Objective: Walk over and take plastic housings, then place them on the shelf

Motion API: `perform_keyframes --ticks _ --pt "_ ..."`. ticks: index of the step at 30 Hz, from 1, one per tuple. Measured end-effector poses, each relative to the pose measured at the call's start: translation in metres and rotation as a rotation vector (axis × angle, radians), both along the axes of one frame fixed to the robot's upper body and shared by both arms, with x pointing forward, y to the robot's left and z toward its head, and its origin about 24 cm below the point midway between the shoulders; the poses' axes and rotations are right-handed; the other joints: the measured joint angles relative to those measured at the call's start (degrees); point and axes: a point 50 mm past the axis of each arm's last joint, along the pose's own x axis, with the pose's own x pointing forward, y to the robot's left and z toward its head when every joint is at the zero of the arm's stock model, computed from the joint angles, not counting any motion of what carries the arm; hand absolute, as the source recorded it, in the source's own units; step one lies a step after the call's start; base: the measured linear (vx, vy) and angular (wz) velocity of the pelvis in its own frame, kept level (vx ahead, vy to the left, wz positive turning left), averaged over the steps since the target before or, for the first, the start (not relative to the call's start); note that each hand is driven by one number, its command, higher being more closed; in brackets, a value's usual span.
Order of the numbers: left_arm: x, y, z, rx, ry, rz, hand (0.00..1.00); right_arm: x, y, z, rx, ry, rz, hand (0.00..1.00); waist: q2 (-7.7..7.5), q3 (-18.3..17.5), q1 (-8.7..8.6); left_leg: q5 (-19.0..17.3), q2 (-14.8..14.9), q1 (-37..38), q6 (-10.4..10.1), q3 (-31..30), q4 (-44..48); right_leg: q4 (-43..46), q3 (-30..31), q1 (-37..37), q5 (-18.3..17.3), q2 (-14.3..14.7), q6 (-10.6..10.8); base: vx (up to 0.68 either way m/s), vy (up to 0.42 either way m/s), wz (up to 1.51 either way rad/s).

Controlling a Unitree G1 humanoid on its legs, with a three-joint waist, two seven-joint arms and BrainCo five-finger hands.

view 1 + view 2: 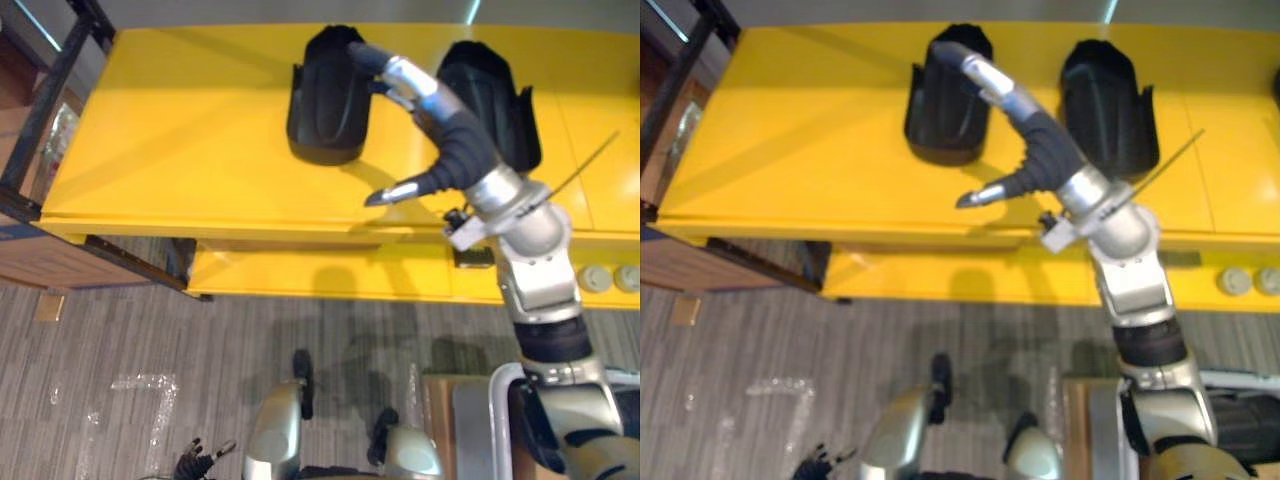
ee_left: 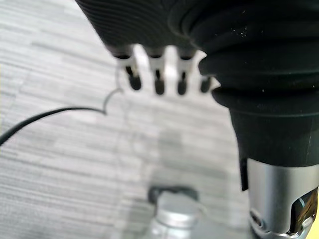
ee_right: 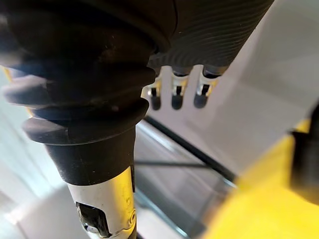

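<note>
Left eye view: the right hand (image 1: 440, 115) hangs over the yellow table (image 1: 180, 130) between two housings. Its fingers are straight, the thumb is spread wide, and it holds nothing. The fingertips reach toward the far end of the left housing (image 1: 325, 100); I cannot tell if they touch. The right housing (image 1: 505, 110) sits just behind the wrist. Both are black curved shells, long axis running away from the robot. The left hand (image 2: 158, 82) hangs slack over the floor, far from either.
</note>
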Motion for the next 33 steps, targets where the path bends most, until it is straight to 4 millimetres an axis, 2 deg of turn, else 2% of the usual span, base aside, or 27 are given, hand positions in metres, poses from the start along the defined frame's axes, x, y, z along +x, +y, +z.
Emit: perform_keyframes --ticks 4,11,17,22,29,33 --pt "0.001 -0.003 -0.001 -0.011 0.0 -0.01 0.0 0.007 0.011 -0.001 -0.154 -0.016 -0.093 0.0 0.65 0.3 -0.42 0.3 -0.2 0.0 -0.1 0.1 -0.8 0.2 0.1 -0.5 -0.1 0.0 0.0 0.0 0.0 0.0" --pt "0.006 -0.008 -0.001 -0.017 -0.006 -0.042 0.0 0.023 0.019 -0.014 -0.287 0.03 -0.212 0.0 1.39 0.7 -0.44 1.9 -0.8 0.8 -0.3 0.2 -3.4 2.4 0.1 -1.9 -1.3 -1.0 0.0 0.0 -0.004 0.02" --pt "0.012 -0.013 0.0 -0.027 -0.007 -0.073 0.0 0.034 0.018 -0.015 -0.332 0.026 -0.292 0.0 1.96 1.0 -0.63 3.6 -1.3 1.2 -0.5 0.0 -6.1 4.4 0.1 -3.4 -2.4 -1.6 -0.1 0.0 -0.032 0.03" --pt "0.012 -0.014 -0.001 -0.034 0.004 -0.077 0.0 0.05 0.008 -0.023 -0.352 0.075 -0.378 0.0 2.11 1.1 -0.38 3.6 -1.5 1.4 -0.6 0.0 -6.1 4.9 0.0 -3.4 -2.8 -1.9 0.0 0.0 0.0 0.0" --pt "0.016 -0.015 0.001 -0.04 -0.005 -0.082 0.0 0.055 0.011 -0.024 -0.394 0.105 -0.375 0.0 2.66 1.4 -0.36 4.3 -1.9 1.7 -0.5 -0.2 -7.1 5.0 -0.3 -3.4 -2.8 -2.0 0.0 0.0 -0.001 0.0" --pt "0.015 -0.016 0.001 -0.045 0.006 -0.087 0.0 0.058 0.011 -0.016 -0.438 0.131 -0.369 0.0 2.69 1.4 -0.45 4.8 -2.2 2.0 -0.4 -0.7 -7.9 5.1 -0.9 -3.2 -2.9 -2.1 0.0 0.0 -0.012 0.07"
